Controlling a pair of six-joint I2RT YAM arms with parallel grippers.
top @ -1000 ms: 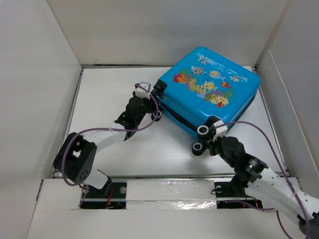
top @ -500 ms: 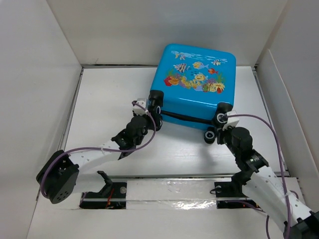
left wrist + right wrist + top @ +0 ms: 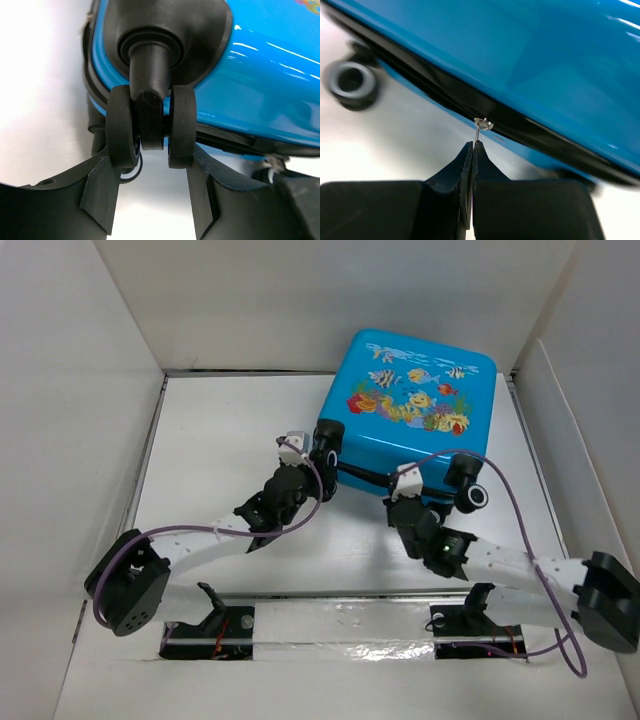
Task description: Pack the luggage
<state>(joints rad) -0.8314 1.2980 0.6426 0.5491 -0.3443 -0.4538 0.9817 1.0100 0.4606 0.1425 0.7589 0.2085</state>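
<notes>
1. The luggage (image 3: 410,445) lies flat and closed on the table (image 3: 220,420), fish print up, at the far right, with its far edge near the back wall (image 3: 300,300).
2. Its wheeled end faces my bases. A black zip (image 3: 440,97) runs along the side of that end.
3. At the luggage's near-left corner, a twin wheel (image 3: 122,130) sticks out on a black stem.
4. My left pincer (image 3: 150,165) is clenched on that wheel. One finger (image 3: 100,185) presses each outer face, and the stem sits in the gap between the two discs.
5. Midway along the luggage's near side, a thin metal zip pull (image 3: 479,131) hangs from the zip.
6. My right pincer (image 3: 471,150) is pinched tight on that pull. The fingertips meet with no gap, and the pull's ring is just clear above them.
7. At the luggage's near-right corner a second wheel (image 3: 470,492) stands free, to the right of my right pincer and apart from it. In the right wrist view another wheel (image 3: 351,85) shows to the left as a blur.
8. My two arms reach in to the luggage's near side from the left and from the right.
</notes>
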